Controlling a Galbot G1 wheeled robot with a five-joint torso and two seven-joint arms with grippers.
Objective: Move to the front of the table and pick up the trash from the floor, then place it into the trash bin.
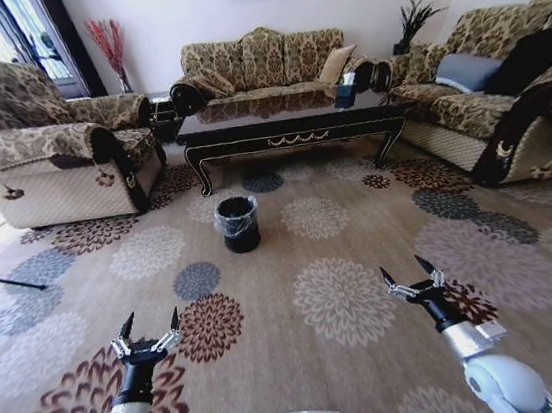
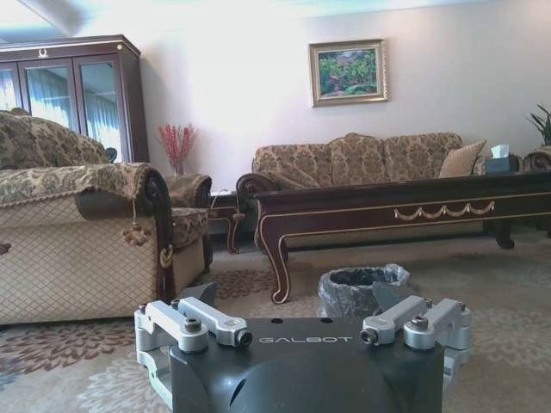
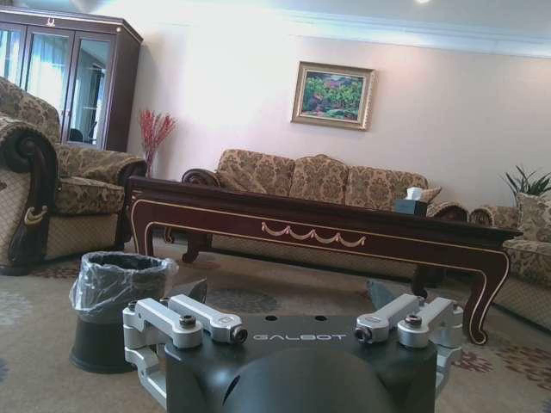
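The dark glossy table (image 1: pixel 288 140) stands ahead across the patterned carpet, with its gold scroll on the front rail. It is also in the left wrist view as the table (image 2: pixel 405 211) and in the right wrist view as the table (image 3: pixel 318 231). The black trash bin (image 1: pixel 236 209) with a plastic liner stands on the carpet in front of the table's left half. The wrist views show the bin (image 2: pixel 362 288) and the bin (image 3: pixel 116 288) well beyond the fingers. My left gripper (image 1: pixel 150 328) and right gripper (image 1: pixel 412 274) hover low over the carpet, both open and holding nothing. The trash is out of view.
Patterned sofas ring the table: one on the left (image 1: pixel 48 154), one behind (image 1: pixel 258 63), one on the right (image 1: pixel 485 100). A tissue box (image 1: pixel 344 90) sits on the table. A thin black rod (image 1: pixel 3 280) lies on the floor at far left. Open carpet stretches between me and the bin.
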